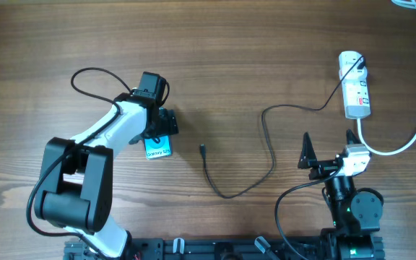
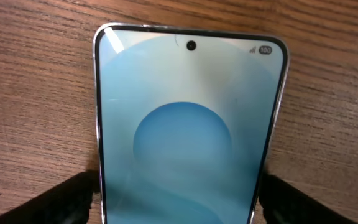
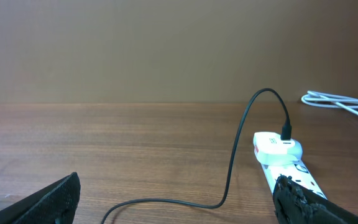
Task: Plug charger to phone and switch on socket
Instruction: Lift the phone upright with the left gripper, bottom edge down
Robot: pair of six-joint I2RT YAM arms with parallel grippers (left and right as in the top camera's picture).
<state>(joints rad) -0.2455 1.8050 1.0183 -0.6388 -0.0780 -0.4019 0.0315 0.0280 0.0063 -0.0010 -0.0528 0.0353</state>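
The phone (image 1: 157,149) lies flat on the wooden table, its teal-blue screen up. It fills the left wrist view (image 2: 188,130). My left gripper (image 1: 161,132) straddles its near end, and both black fingers (image 2: 179,202) are just outside its long edges. The charger, a thin black cable (image 1: 269,155), runs from the socket (image 1: 354,85) in a loop to its loose tip (image 1: 202,149), which lies right of the phone and apart from it. My right gripper (image 1: 328,153) is open and empty, just in front of the socket (image 3: 278,149). The cable (image 3: 235,155) passes clear of its fingers (image 3: 176,205).
A thick white cord (image 1: 410,137) curves from the socket's near end round the right side to the far right corner, and it also shows in the right wrist view (image 3: 340,99). Bare wood lies between the phone and the cable loop.
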